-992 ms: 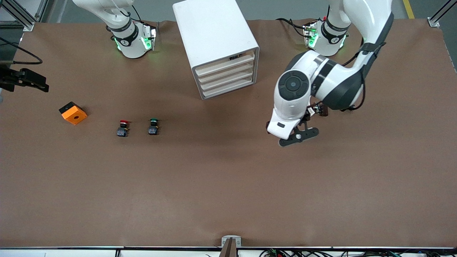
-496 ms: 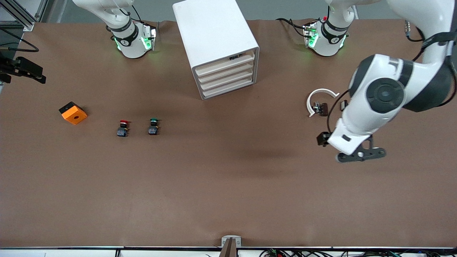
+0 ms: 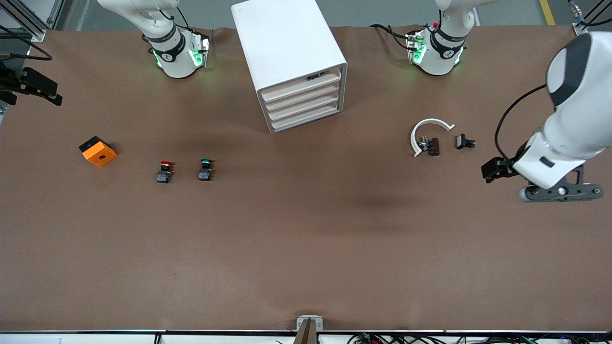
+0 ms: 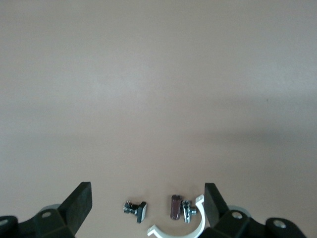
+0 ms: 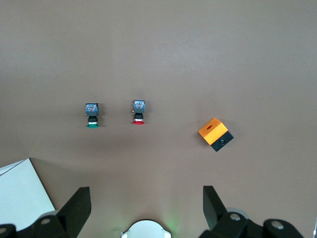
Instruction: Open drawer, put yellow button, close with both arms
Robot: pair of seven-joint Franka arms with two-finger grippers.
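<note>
The white cabinet [image 3: 287, 48] stands between the two arm bases. Its uppermost drawer [image 3: 302, 86] is pushed in like the three below it. No yellow button shows in any view. My left gripper [image 3: 558, 192] hangs open over the table at the left arm's end, and in the left wrist view [image 4: 147, 197] nothing sits between its fingers. My right gripper [image 3: 38, 86] is at the edge of the right arm's end, also open [image 5: 147, 199] and holding nothing.
A red-capped button [image 3: 165, 170], a green-capped button [image 3: 206, 169] and an orange box [image 3: 97, 151] lie toward the right arm's end. A white curved clip [image 3: 427, 130], a brown part with a screw [image 3: 430, 145] and a small black part [image 3: 464, 142] lie near the left gripper.
The left arm has swung from in front of the cabinet out to its own end of the table, uncovering the white clip and small parts. The right gripper has drifted slightly toward the bases.
</note>
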